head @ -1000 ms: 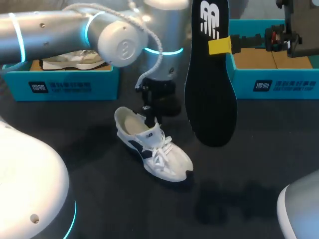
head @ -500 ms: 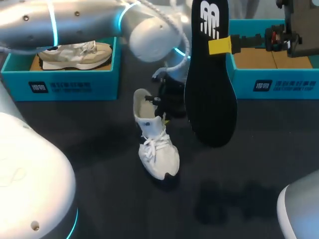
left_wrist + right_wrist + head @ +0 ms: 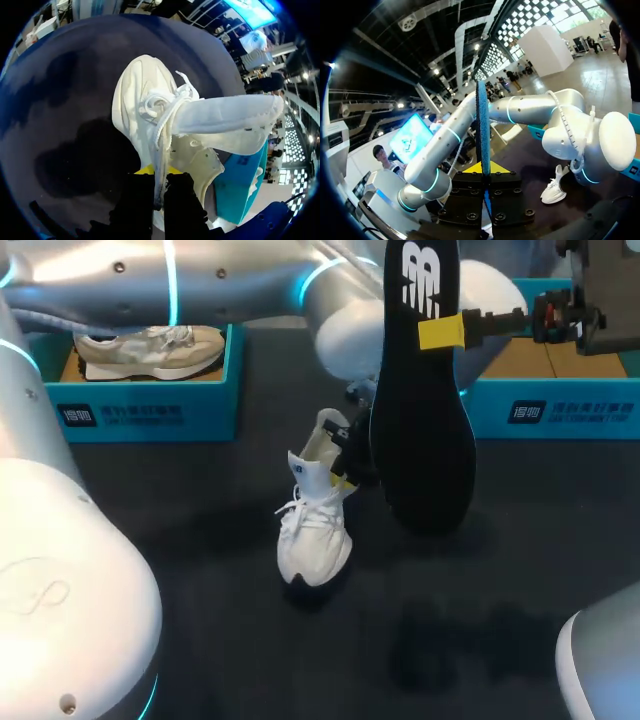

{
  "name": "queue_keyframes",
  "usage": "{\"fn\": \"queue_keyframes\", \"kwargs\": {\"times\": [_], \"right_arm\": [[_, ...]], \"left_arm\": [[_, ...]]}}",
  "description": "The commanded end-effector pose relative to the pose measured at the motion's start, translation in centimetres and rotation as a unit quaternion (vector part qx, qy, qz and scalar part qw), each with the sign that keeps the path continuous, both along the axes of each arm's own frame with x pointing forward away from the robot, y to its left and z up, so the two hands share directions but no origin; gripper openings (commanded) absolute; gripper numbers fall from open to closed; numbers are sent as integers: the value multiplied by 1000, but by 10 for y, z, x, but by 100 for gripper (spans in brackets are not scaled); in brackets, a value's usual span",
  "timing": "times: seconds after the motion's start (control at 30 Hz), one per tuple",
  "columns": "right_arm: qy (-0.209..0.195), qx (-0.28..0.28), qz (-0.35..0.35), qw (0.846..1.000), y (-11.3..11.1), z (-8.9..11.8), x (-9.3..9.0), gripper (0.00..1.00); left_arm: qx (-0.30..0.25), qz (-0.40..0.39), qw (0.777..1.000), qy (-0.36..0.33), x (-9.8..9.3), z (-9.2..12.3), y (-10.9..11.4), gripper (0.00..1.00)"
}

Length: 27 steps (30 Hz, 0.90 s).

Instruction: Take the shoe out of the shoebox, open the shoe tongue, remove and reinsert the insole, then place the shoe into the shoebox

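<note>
Shoe [image 3: 314,540] dragged rightward by left tool [image 3: 345,476]; insole [image 3: 421,430] unmoved.

place: robot lab work station | evidence: silver robot arm [image 3: 200,280] over dark table [image 3: 200,570] | teal shoeboxes [image 3: 140,405] either side of left gripper [image 3: 345,475]

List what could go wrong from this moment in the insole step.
1. The left hand pinches only a thin edge of the white lace-up sneaker, so the sneaker may slip or twist.
2. The right hand clamps the long black foam insole high up, so its hanging end may sway and miss the opening.
</note>
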State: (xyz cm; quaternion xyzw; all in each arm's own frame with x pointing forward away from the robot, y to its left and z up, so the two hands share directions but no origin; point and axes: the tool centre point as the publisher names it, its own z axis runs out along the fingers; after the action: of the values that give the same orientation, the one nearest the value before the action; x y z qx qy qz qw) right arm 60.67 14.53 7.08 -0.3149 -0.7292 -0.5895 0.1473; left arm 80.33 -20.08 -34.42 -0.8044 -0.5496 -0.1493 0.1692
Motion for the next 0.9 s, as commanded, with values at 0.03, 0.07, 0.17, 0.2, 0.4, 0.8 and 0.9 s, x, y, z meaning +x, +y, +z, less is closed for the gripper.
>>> {"fn": "queue_keyframes", "kwargs": {"times": [0.03, 0.07, 0.17, 0.2, 0.4, 0.8, 0.9], "right_arm": [[2, -3, 1, 1000, 4, 2, 3, 0], [2, -3, 1, 1000, 4, 2, 3, 0], [2, -3, 1, 1000, 4, 2, 3, 0], [2, -3, 1, 1000, 4, 2, 3, 0], [2, -3, 1, 1000, 4, 2, 3, 0], [2, -3, 1, 1000, 4, 2, 3, 0], [2, -3, 1, 1000, 4, 2, 3, 0]], "left_arm": [[65, 9, 998, -15, 4, -4, -9, 0], [66, 16, 998, -12, 4, -5, -9, 0], [70, 45, 996, -15, 4, -5, -11, 0], [71, 55, 996, -13, 4, -4, -11, 0], [82, 97, 992, -6, 9, -8, -15, 0], [99, 130, 987, 4, 17, -24, -23, 0], [102, 133, 986, 9, 20, -29, -24, 0]]}}
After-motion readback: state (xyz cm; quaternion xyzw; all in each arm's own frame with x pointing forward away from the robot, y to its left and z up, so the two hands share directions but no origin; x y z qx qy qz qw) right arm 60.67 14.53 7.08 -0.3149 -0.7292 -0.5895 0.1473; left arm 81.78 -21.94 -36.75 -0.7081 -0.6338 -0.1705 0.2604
